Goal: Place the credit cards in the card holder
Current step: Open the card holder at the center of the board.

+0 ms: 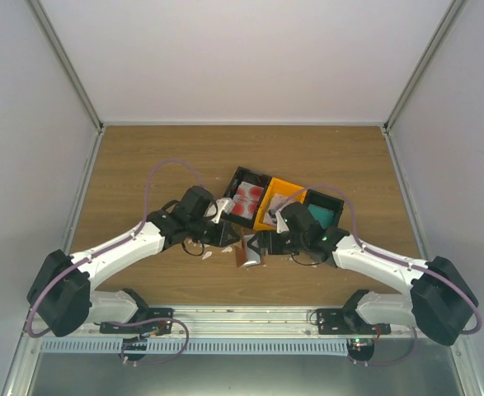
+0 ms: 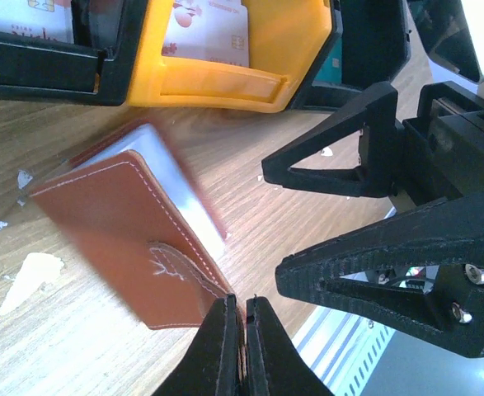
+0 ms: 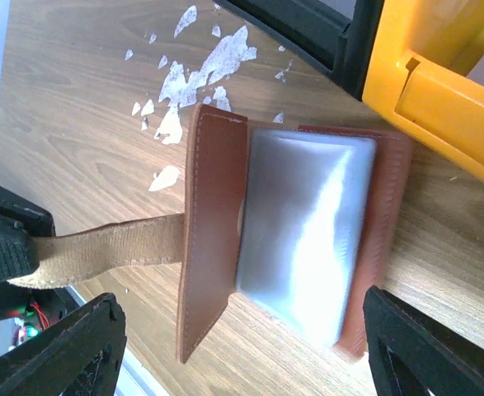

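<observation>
The brown leather card holder (image 1: 246, 252) lies on the table just in front of the trays, its flap open. My left gripper (image 2: 243, 318) is shut on its tan strap (image 3: 110, 247), with the brown outer side (image 2: 126, 231) showing beside it. My right gripper (image 3: 242, 330) is open and empty, its fingers either side of the holder's pale blue pocket (image 3: 307, 231). White credit cards with red blotches (image 1: 246, 200) lie in a black tray. A teal card (image 1: 322, 216) lies in another black tray. A pale card (image 2: 209, 29) lies in the orange tray.
Three trays stand in a row behind the holder: black (image 1: 235, 183), orange (image 1: 268, 216), black (image 1: 334, 198). The orange tray's rim (image 3: 439, 82) is close to the holder. White scraps (image 3: 200, 74) lie on the wood. Both arms meet at the middle of the table.
</observation>
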Robot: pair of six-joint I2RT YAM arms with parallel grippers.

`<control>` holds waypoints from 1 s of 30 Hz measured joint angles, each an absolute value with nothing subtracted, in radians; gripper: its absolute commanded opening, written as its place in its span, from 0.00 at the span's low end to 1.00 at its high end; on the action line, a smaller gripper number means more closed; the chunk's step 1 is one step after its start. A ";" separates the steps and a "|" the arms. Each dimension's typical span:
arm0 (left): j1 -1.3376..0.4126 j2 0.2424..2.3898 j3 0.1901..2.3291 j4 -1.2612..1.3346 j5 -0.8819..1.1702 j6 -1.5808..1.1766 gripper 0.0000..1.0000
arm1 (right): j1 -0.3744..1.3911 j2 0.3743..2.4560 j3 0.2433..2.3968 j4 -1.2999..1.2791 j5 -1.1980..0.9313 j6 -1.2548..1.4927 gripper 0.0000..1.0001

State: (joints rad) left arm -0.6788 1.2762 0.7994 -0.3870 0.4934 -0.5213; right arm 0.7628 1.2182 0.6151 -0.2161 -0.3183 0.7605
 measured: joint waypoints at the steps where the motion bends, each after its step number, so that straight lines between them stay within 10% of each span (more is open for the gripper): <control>1: -0.679 1.277 0.801 -0.387 0.495 -0.519 0.00 | 0.763 1.215 0.615 -0.216 -0.316 0.762 0.75; 13: -0.678 1.301 0.804 -0.424 0.443 -0.487 0.00 | 0.768 1.307 0.616 -0.221 -0.284 0.772 0.28; 30: -0.654 1.167 0.753 -0.582 0.257 -0.551 0.19 | 0.876 1.558 0.796 -0.209 -0.330 0.717 0.33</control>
State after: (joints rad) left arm -0.6540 1.1667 0.7528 -0.5816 0.2573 -0.5514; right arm 0.8757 1.5578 0.7963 -0.2089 -0.3302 0.7174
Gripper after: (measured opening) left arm 0.114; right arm 0.313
